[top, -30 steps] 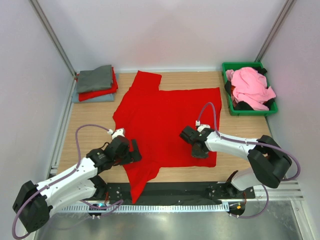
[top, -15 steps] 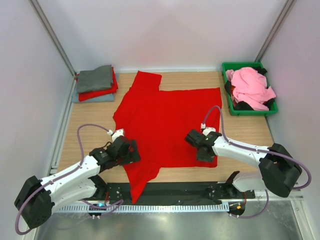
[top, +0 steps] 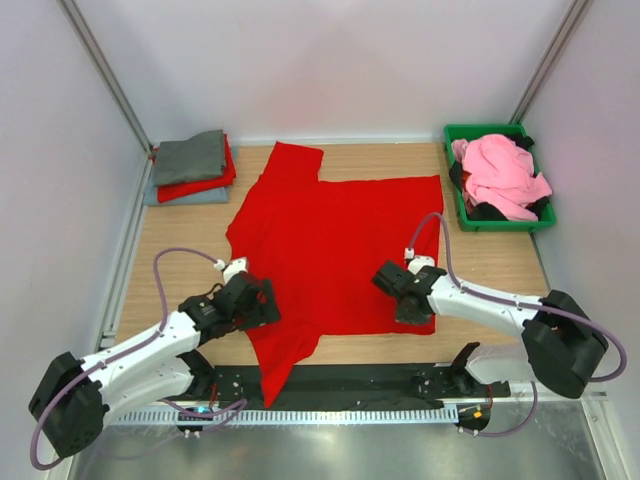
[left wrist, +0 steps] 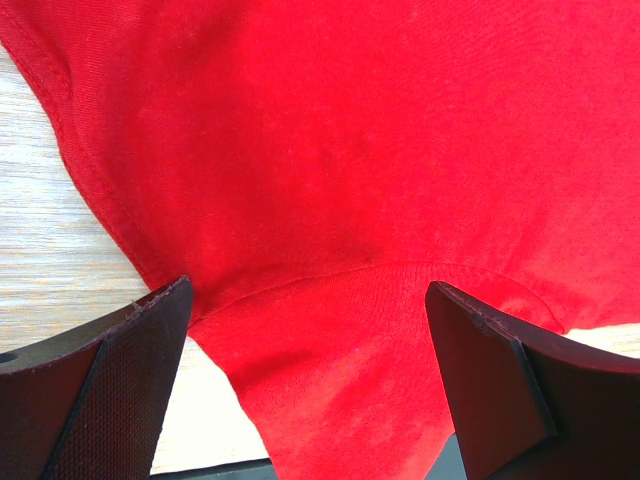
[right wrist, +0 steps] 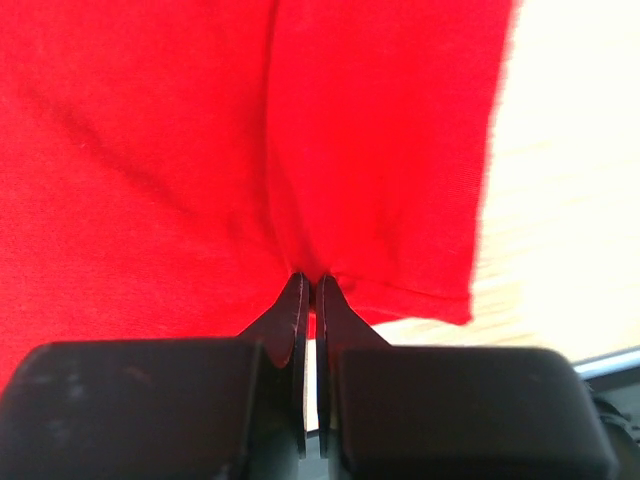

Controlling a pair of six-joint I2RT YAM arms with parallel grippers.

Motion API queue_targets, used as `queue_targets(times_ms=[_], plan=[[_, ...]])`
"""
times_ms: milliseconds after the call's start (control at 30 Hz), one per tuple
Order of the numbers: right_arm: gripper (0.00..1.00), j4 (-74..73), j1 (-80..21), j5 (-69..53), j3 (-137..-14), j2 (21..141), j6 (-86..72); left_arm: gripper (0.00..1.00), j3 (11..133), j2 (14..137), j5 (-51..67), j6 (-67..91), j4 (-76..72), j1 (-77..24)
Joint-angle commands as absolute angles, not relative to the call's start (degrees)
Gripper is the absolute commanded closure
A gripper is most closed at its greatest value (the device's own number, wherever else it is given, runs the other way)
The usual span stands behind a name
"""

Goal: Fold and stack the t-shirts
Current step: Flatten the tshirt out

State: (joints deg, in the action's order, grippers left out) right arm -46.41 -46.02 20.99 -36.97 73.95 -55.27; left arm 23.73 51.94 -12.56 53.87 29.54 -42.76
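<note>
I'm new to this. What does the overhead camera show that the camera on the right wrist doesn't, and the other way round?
Only the overhead view shows the whole scene: the left arm and right arm, the folded stack at the far left, the green bin holding a pink shirt at the far right, and the red t-shirt's full outline. Only the right wrist view shows, close up, the right jaws shut together, pinching a crease of red cloth near its hem. Both show the red t-shirt lying on the wooden table.
</note>
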Motion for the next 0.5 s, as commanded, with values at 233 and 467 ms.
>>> queue_targets(times_ms=[233,467], plan=[[0.99,-61.33,-44.21,34.44,-38.84,54.15,-71.16,0.00,25.75,50.01,-14.85,55.28,30.76,-42.89],[0.99,-74.96,-42.89,39.72,-41.48,43.69,-83.56,0.00,27.24,51.41,-12.83,54.94,30.67,-42.98]])
